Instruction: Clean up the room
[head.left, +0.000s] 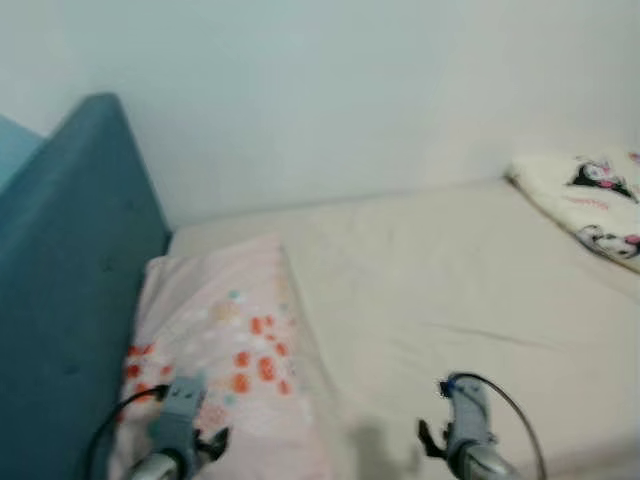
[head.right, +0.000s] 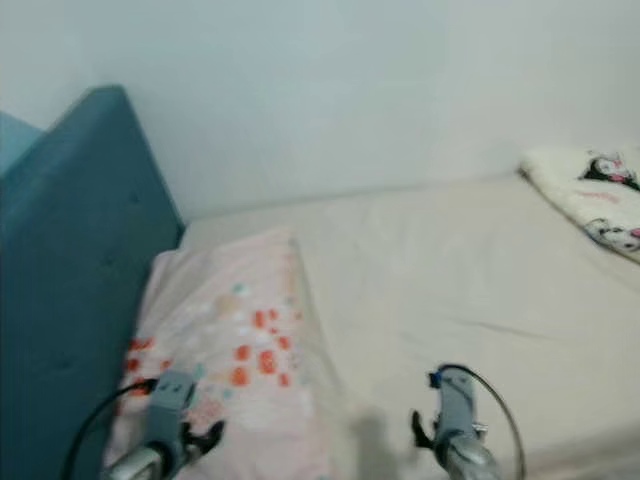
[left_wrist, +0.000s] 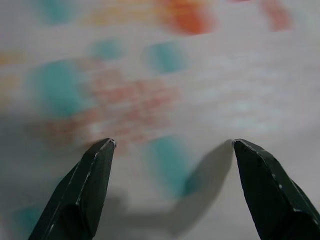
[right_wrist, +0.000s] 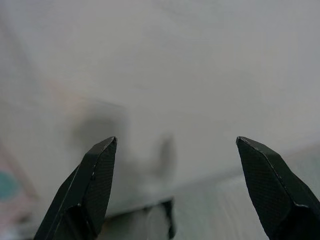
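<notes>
A pink pillow (head.left: 225, 345) with orange and teal flowers lies on the bed's left side, against the teal headboard (head.left: 70, 290). The cream sheet (head.left: 450, 270) covers the mattress. A white blanket (head.left: 590, 200) with black cartoon figures sits bunched at the far right. My left gripper (left_wrist: 172, 150) hovers open just above the pillow's print, nothing between its fingers (left_wrist: 85, 190). At the bottom edge of the head view, the left wrist (head.left: 180, 420) is over the pillow's near end. My right gripper (right_wrist: 175, 145) stands open over the bare sheet, its wrist (head.left: 465, 425) near the bed's front edge.
A plain pale wall (head.left: 350, 90) runs behind the bed. The headboard rises along the left. The bed's front edge (right_wrist: 240, 175) shows beneath the right gripper. Open sheet lies between the pillow and the blanket.
</notes>
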